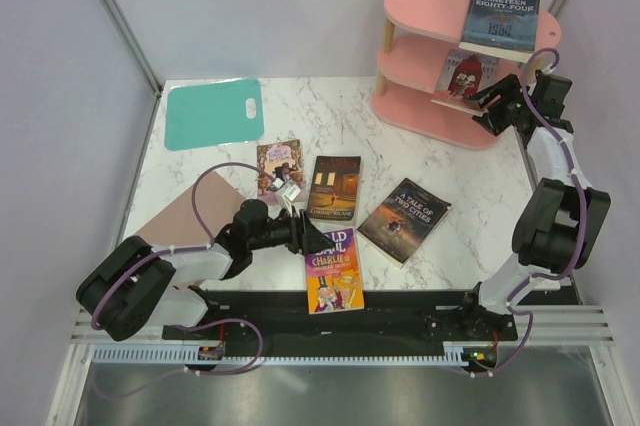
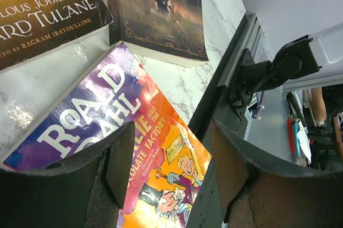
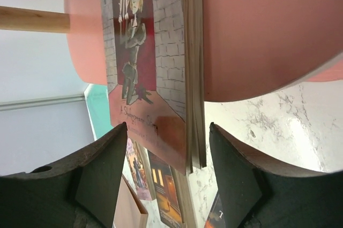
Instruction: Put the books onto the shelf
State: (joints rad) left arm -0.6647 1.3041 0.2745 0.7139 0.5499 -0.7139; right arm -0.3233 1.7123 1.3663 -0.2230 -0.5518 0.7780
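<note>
We see the shelf (image 1: 420, 1) in pink with pale wooden posts (image 1: 385, 41), a dark blue book (image 1: 500, 18) on its top board and a brick-patterned book (image 3: 144, 51), grey around red, on its middle board. In front of the shelf the table (image 1: 330, 116) is white marble veined grey, and on it lie a dark book (image 1: 405, 219), a brown book (image 1: 334, 187), a pinkish-purple book (image 1: 279, 168) and an orange-and-purple Roald Dahl book (image 1: 334, 271); farther off are a teal mat (image 1: 213, 112) and a brown cardboard sheet (image 1: 185, 214).
</note>
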